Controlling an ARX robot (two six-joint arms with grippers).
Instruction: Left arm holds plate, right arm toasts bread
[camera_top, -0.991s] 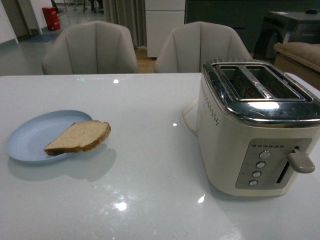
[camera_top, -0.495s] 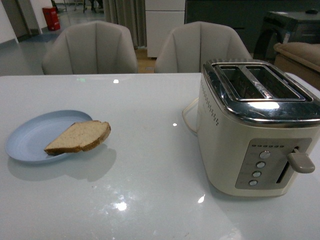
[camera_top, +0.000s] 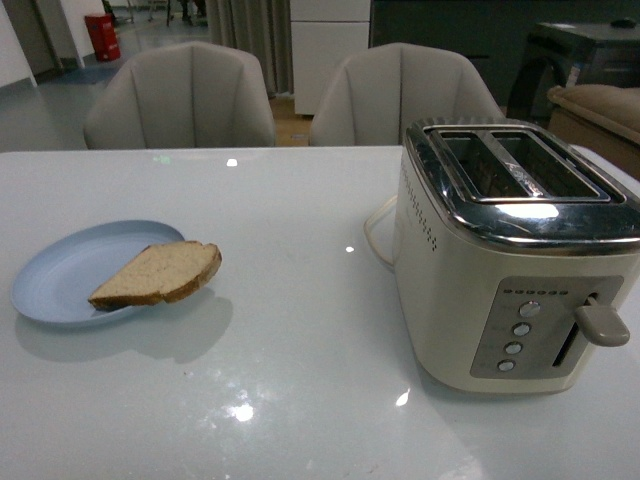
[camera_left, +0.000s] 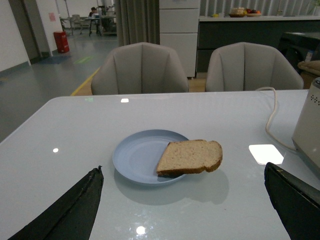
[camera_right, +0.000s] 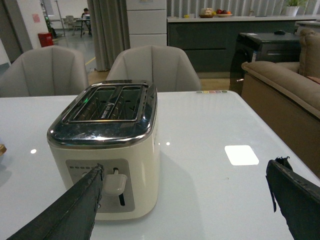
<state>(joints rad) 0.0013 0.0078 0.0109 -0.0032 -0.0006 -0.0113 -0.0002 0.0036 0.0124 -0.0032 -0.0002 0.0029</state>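
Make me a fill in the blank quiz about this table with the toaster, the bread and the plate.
1. The bread rests on a pale ____ plate.
2. The toaster has ____ slots on top.
3. Both slots are ____.
4. The left claw and the right claw are both ____, gripping nothing.

Missing words: blue; two; empty; open.
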